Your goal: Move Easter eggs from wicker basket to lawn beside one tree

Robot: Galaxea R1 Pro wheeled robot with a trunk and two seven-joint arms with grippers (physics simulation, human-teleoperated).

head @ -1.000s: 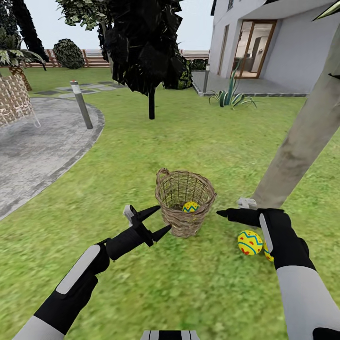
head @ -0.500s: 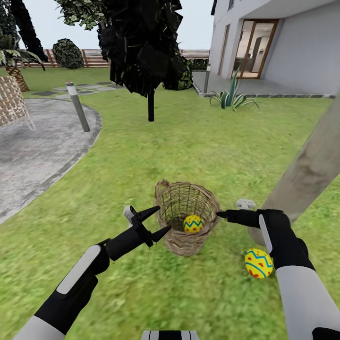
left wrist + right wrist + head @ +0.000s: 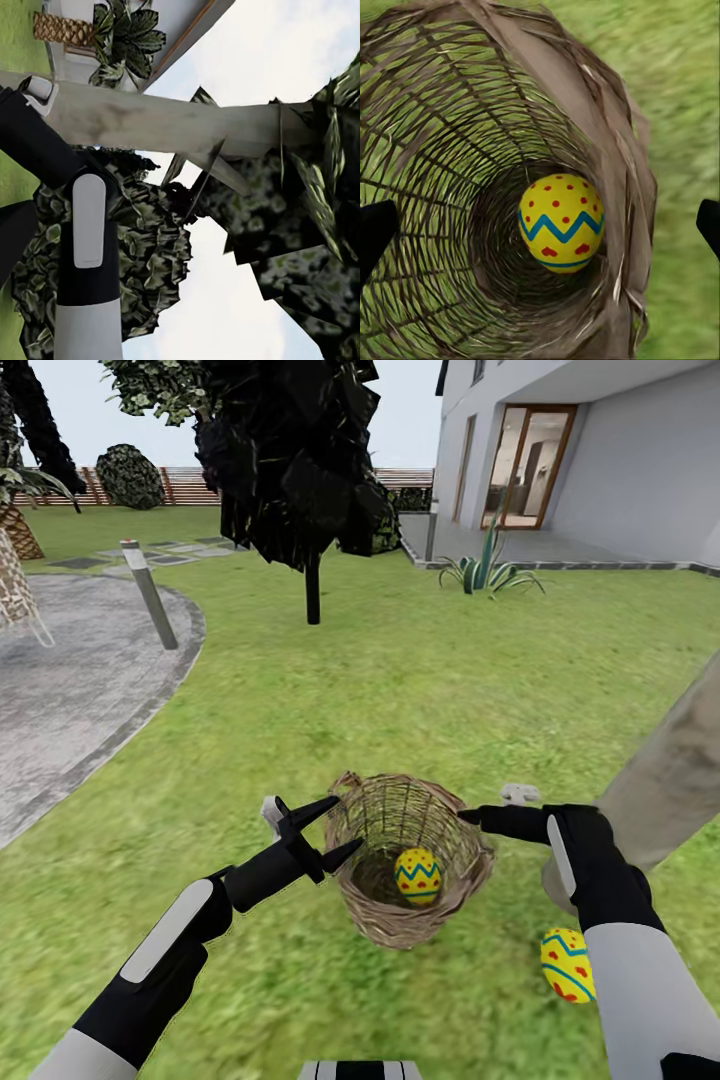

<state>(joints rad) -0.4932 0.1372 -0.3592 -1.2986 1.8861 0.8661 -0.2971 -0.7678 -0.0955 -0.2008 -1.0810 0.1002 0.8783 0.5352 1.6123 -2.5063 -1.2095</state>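
The lawn (image 3: 400,660) carries everything here, and the tree (image 3: 670,780) with its pale trunk leans just beside the wicker basket (image 3: 440,920). One egg (image 3: 418,875) lies at the basket's bottom, so the job looks unfinished. Another egg (image 3: 567,963) rests on the grass near the trunk's foot; a third cannot be made out. The left gripper (image 3: 325,830) and the right gripper (image 3: 540,225) flank the basket, jaws wide apart, holding nothing.
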